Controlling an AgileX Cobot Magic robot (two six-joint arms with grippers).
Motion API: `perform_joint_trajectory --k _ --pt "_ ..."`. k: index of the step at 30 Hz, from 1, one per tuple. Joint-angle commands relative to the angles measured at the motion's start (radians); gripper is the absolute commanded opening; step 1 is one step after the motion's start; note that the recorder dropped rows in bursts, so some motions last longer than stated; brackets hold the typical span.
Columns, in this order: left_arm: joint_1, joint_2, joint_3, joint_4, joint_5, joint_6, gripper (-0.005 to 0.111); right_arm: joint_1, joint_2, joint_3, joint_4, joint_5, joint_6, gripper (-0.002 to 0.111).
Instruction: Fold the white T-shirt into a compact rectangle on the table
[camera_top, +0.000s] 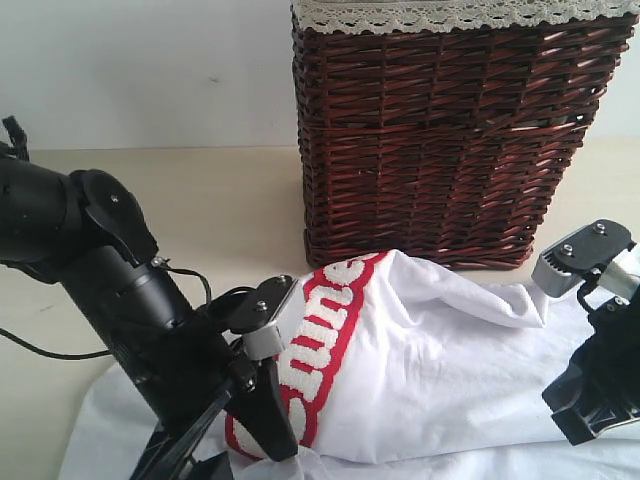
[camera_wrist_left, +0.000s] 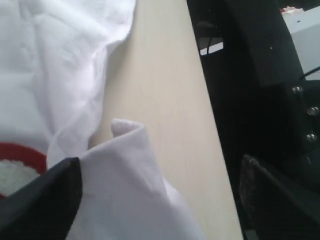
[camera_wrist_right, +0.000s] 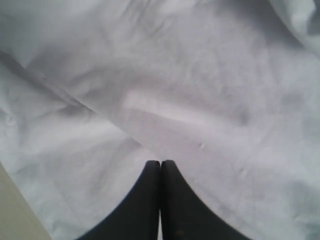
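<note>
Just behind bunched white T-shirt (camera_top: 430, 370), wicker basket (camera_top: 450, 130), left fingers (camera_wrist_left: 45, 200) spread apart, right fingers (camera_wrist_right: 145, 210) pressed together.

A dark brown wicker basket (camera_top: 450, 150), trimmed with a cream lace band (camera_top: 450, 14) along its rim, is standing toward the back of a pale beige table (camera_top: 200, 200). A plain off-white wall (camera_top: 140, 70) is rising behind it, and soft, even light is falling across the scene, casting only faint shadows on the table.
</note>
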Motion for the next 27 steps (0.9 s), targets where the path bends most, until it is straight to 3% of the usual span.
perform_joint_trajectory --k 1,6,15,22,27 --pt "-0.002 -0.093 -0.004 0.121 0.072 -0.118 0.082 -0.002 -0.010 -0.007 0.001 0.007 0.007 0.000" --pt "-0.002 -0.168 0.026 0.102 0.104 -0.148 0.082 -0.002 -0.010 -0.007 -0.001 0.001 0.007 0.000" --pt "-0.004 -0.198 0.247 0.026 0.104 -0.035 0.082 -0.002 -0.010 -0.007 -0.010 -0.005 0.003 0.000" --pt "-0.004 -0.197 0.274 0.028 -0.163 0.077 0.082 -0.002 -0.010 -0.007 -0.025 -0.027 0.003 0.000" --pt "-0.004 -0.166 0.274 0.033 -0.225 0.141 0.082 -0.002 -0.010 -0.007 -0.025 -0.030 0.003 0.000"
